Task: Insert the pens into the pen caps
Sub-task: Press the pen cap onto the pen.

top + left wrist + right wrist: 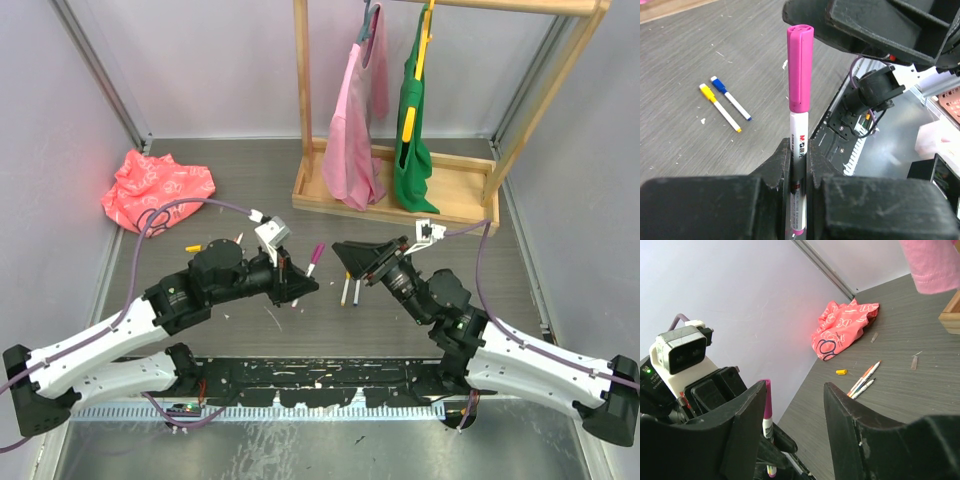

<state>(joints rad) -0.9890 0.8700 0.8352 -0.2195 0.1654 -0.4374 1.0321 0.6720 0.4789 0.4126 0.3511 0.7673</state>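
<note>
The left gripper [799,160] is clenched on the white barrel of a pink pen [799,132]. The pen stands upright with a pink cap [800,70] on its top end, and its lower end shows below the fingers with a pink tip. To the right, the right gripper [794,390] stands released, jaws apart, close by that cap. Near it a yellow pen [720,107] and a blue pen [731,98] lie side by side on the table [680,60], hard to make out from above.
</note>
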